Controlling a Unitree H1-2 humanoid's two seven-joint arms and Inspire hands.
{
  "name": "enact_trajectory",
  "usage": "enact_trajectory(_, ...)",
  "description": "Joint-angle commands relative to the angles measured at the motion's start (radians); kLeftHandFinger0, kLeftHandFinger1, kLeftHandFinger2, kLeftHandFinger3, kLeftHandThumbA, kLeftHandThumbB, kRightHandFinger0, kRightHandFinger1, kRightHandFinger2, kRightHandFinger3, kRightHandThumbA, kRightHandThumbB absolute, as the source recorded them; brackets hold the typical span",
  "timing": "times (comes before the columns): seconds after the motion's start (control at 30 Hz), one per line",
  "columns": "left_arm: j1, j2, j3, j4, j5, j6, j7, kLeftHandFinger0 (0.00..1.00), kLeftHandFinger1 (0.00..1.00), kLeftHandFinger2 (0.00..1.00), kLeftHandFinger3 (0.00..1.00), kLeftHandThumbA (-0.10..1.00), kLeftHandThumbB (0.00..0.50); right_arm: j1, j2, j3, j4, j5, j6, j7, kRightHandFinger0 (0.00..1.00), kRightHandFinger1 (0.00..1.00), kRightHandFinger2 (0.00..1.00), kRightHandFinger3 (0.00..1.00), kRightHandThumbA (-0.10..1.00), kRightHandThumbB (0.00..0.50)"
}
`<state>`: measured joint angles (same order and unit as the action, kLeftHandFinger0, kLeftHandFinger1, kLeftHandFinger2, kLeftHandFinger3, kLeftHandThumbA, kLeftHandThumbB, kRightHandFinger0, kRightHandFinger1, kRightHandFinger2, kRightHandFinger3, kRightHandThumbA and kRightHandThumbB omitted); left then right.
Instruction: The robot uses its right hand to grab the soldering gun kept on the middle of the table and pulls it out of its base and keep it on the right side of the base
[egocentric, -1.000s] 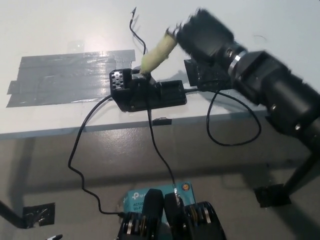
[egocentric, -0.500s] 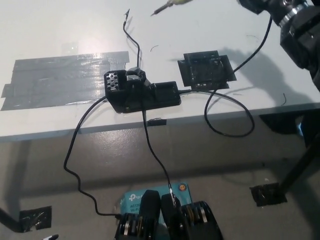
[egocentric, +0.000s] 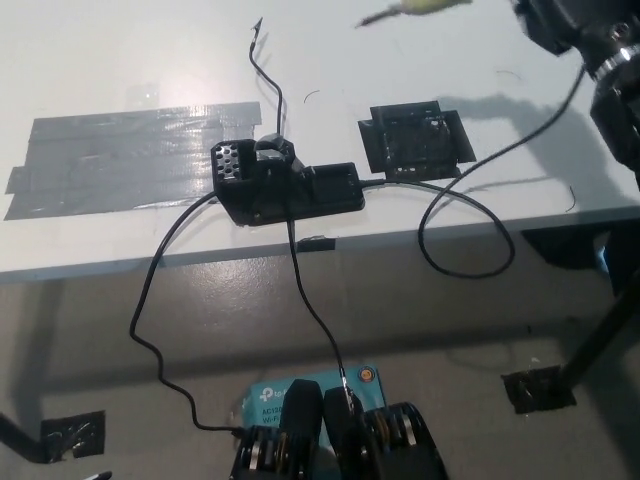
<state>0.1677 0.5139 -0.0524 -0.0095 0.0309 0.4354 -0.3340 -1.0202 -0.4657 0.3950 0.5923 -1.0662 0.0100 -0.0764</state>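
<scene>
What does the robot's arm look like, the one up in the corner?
The robot's right arm is black, round and chunky like a thick pipe, built from ring-shaped sections, with a shiny silver ring around it near the wrist. Its hand runs off the top of the picture. The left hand is not in the picture.

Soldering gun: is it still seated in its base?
No, the soldering gun is up at the top edge, clear of the black base, whose holder is empty.
</scene>
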Motion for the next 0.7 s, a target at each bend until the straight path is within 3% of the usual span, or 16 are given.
enact_trajectory(0.0,0.022,0.009,0.018,-0.014,-0.002,-0.018,0.007,0.97,0.88,1.00,1.00,0.73,0.122,0.027,0.018,-0.055,-0.050,0.053,0.186,0.139,0.00,0.05,0.24,0.44,0.00,0.033)
enact_trajectory(0.03,0.024,0.007,0.022,-0.020,-0.005,-0.003,0.007,0.99,0.88,1.00,1.00,0.72,0.123,0.040,0.025,-0.061,-0.055,0.067,0.205,0.179,0.00,0.05,0.24,0.49,0.01,0.044)
enact_trajectory(0.13,0.024,0.007,0.025,-0.016,0.001,-0.008,0.011,0.96,0.86,1.00,1.00,0.71,0.113,0.096,0.052,-0.078,-0.075,0.099,0.272,0.269,0.00,0.08,0.26,0.42,-0.06,0.024)
enact_trajectory(0.17,0.020,0.008,0.022,-0.009,0.001,-0.014,0.006,0.96,0.88,1.00,1.00,0.72,0.107,0.120,0.059,-0.071,-0.081,0.095,0.284,0.288,0.10,0.22,0.45,0.54,-0.02,0.005)
enact_trajectory(0.2,0.018,0.009,0.021,-0.005,0.000,-0.016,0.004,0.96,0.88,1.00,1.00,0.73,0.109,0.130,0.062,-0.068,-0.084,0.093,0.290,0.298,0.13,0.19,0.36,0.64,0.07,0.000)
enact_trajectory(0.23,0.016,0.010,0.018,-0.004,0.004,-0.020,0.005,0.96,0.88,1.00,1.00,0.73,0.102,0.141,0.070,-0.076,-0.087,0.114,0.292,0.310,0.04,0.12,0.27,0.61,0.00,0.017)
enact_trajectory(0.3,0.018,0.010,0.017,-0.010,0.010,-0.014,0.008,0.95,0.87,1.00,1.00,0.74,0.107,0.170,0.086,-0.075,-0.093,0.134,0.311,0.348,0.00,0.03,0.18,0.63,-0.06,0.000)
enact_trajectory(0.37,0.024,0.008,0.021,-0.017,0.004,-0.011,0.007,0.96,0.87,1.00,1.00,0.73,0.114,0.202,0.097,-0.069,-0.096,0.154,0.304,0.363,0.00,0.03,0.17,0.63,-0.10,0.000)
enact_trajectory(0.4,0.027,0.007,0.022,-0.022,0.008,-0.009,0.012,0.94,0.86,1.00,1.00,0.72,0.119,0.227,0.108,-0.073,-0.091,0.173,0.297,0.358,0.00,0.01,0.14,0.59,-0.10,0.046)
enact_trajectory(0.43,0.027,0.007,0.022,-0.022,0.008,-0.009,0.013,0.94,0.86,1.00,1.00,0.72,0.118,0.230,0.109,-0.074,-0.091,0.175,0.297,0.359,0.00,0.00,0.13,0.58,-0.10,0.048)
enact_trajectory(0.57,0.029,0.005,0.029,-0.013,-0.003,-0.022,0.008,0.96,0.87,1.00,1.00,0.72,0.132,0.267,0.120,-0.069,-0.085,0.211,0.305,0.380,0.00,0.00,0.11,0.49,-0.10,0.004)
enact_trajectory(0.6,0.030,0.006,0.029,-0.018,-0.004,-0.018,0.006,0.97,0.88,1.00,1.00,0.72,0.127,0.274,0.126,-0.069,-0.077,0.217,0.316,0.383,0.00,0.00,0.12,0.49,-0.10,0.000)
enact_trajectory(0.67,0.030,0.009,0.026,-0.024,0.002,-0.014,0.006,0.97,0.88,1.00,1.00,0.73,0.122,0.275,0.127,-0.065,-0.079,0.225,0.344,0.408,0.00,0.00,0.11,0.61,-0.10,0.000)
